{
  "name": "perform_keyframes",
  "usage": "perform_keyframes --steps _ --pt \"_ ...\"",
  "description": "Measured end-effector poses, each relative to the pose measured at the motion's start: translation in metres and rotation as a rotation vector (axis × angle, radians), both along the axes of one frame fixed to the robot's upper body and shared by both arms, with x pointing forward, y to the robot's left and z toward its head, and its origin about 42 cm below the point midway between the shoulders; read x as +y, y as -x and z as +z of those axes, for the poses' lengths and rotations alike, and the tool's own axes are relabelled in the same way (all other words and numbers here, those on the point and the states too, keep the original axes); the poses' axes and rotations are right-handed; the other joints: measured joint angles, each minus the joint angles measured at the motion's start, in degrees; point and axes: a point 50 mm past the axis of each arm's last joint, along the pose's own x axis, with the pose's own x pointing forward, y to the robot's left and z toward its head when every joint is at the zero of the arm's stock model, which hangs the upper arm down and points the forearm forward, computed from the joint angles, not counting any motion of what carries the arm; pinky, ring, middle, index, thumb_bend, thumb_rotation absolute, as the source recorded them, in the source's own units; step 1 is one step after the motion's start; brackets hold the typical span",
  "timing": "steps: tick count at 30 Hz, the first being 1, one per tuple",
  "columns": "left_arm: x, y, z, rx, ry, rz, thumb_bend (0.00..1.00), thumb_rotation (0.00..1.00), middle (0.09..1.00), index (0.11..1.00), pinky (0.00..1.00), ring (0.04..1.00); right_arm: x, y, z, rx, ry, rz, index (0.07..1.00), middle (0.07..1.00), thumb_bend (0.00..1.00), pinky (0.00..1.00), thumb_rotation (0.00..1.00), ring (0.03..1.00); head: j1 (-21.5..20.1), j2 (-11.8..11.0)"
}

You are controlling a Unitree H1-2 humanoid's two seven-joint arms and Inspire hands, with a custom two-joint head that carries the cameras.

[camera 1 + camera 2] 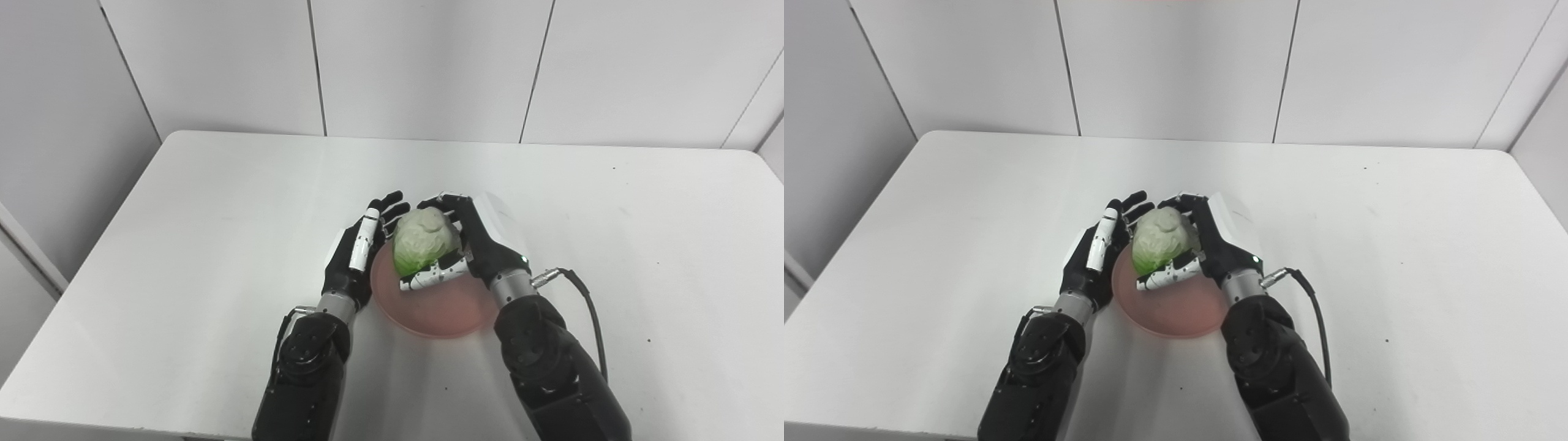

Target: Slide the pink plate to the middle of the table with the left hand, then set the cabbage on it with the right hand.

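The pink plate [441,306] lies near the middle of the white table [184,202], close to the front. My right hand [471,245] is shut on the pale green cabbage [422,242], with its fingers curled over the top and its thumb under the near side, holding it over the far part of the plate. I cannot tell whether the cabbage touches the plate. My left hand [361,251] is open with its fingers straight, standing against the plate's left rim and close beside the cabbage. The same shows in the right eye view: cabbage [1160,242], plate [1176,309].
A cable [588,306] loops from my right wrist over the table. White wall panels stand behind the table's far edge. The table's left edge drops off beside a grey wall.
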Motion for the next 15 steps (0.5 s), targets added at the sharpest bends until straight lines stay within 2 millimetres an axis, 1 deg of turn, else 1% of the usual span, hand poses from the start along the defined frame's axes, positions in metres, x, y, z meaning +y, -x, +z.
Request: perform_keyframes --steps 5,9,15 --pt "0.001 0.000 0.001 0.004 0.000 -0.002 0.41 1.00 0.853 0.823 0.81 0.848 0.001 -0.002 -0.012 0.034 0.031 -0.004 0.554 0.453 0.51 0.24 0.00 0.337 -0.96 0.53" --pt "0.002 0.000 0.001 0.006 -0.006 -0.003 0.41 1.00 0.850 0.832 0.81 0.844 0.001 -0.003 -0.017 0.047 0.036 -0.007 0.554 0.453 0.51 0.24 0.00 0.338 -1.67 0.79" --pt "0.005 0.000 0.001 0.004 -0.019 -0.012 0.43 1.00 0.863 0.846 0.84 0.857 -0.003 -0.002 -0.027 0.071 0.050 -0.019 0.556 0.457 0.51 0.25 0.00 0.344 -2.55 1.14"
